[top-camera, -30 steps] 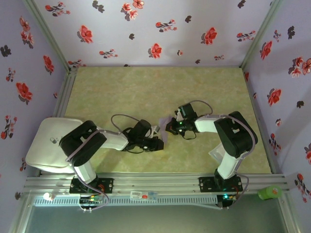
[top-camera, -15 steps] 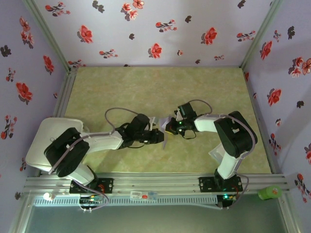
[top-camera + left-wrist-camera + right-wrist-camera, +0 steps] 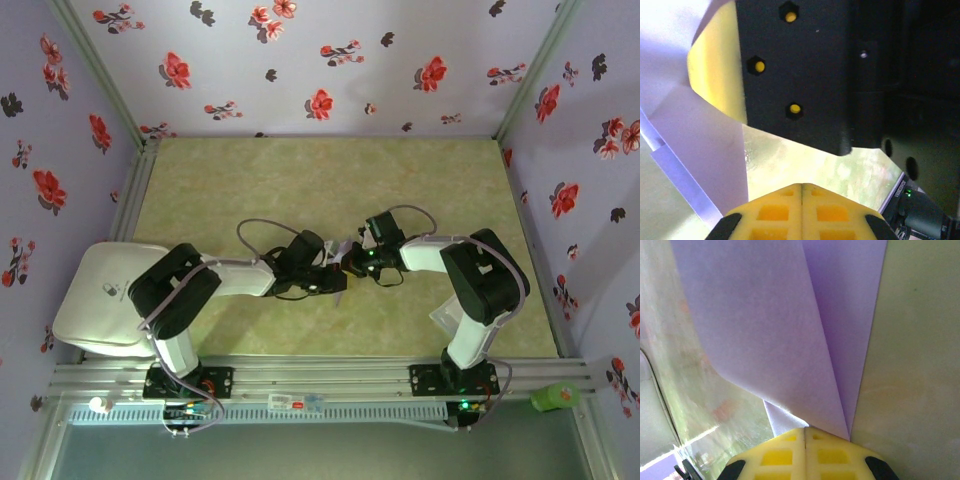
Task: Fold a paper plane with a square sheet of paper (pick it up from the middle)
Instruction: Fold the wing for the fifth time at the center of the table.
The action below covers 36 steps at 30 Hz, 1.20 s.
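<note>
Room: walls [image 3: 300,60] papered in pale lavender with red and dark flowers stand on the left, far and right sides. Surface: a mottled yellow-green table [image 3: 250,180] with a metal rail along its near edge.

Left side: a white rounded pad [image 3: 95,295] lies at the near left corner, partly under my left arm.

Centre: my left pincer [image 3: 802,192] reaches to the right. Its yellow pads are pressed together with no gap. The square sheet of paper [image 3: 695,145] passes just left of those pads. I cannot tell whether any of it is pinched between them. The black body of my other pincer is close in front of them.

The sheet is raised off the table at mid-depth, between the two pincers, bent into lavender flaps.

Right of centre: my right pincer [image 3: 805,435] points left. Its pads are closed, and the sheet's flaps converge at the pad tips, clamped there.

Right side: a whitish translucent square [image 3: 441,316] lies on the table beside my right arm. A green object [image 3: 555,397] sits at the near right corner, outside the rail.
</note>
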Motion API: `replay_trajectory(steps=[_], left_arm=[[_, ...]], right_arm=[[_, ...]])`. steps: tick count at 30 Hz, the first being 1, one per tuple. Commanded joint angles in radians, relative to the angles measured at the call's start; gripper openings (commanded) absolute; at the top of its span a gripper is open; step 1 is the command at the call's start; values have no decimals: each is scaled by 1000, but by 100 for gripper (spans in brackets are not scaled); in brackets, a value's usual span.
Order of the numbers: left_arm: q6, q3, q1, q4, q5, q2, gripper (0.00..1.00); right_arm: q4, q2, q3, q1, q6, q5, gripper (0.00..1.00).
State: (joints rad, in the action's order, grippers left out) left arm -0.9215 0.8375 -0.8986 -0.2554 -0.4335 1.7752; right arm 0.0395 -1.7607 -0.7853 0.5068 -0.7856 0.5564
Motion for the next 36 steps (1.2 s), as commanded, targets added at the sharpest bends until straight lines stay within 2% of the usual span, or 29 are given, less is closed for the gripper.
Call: replay_trajectory(steps=[1,21,36], left_arm=[[18,27,-6,-10,-18,27,6],[4,-74,-20,-39,-33,53,6],[61,-89,-60,108,-6,-3,5]], right_arm=[[-67,-36,31,10,-6,-76,2],[-79,-47,29,12,-4,-83,2],[-99,-49,24,12,3,-92,1]])
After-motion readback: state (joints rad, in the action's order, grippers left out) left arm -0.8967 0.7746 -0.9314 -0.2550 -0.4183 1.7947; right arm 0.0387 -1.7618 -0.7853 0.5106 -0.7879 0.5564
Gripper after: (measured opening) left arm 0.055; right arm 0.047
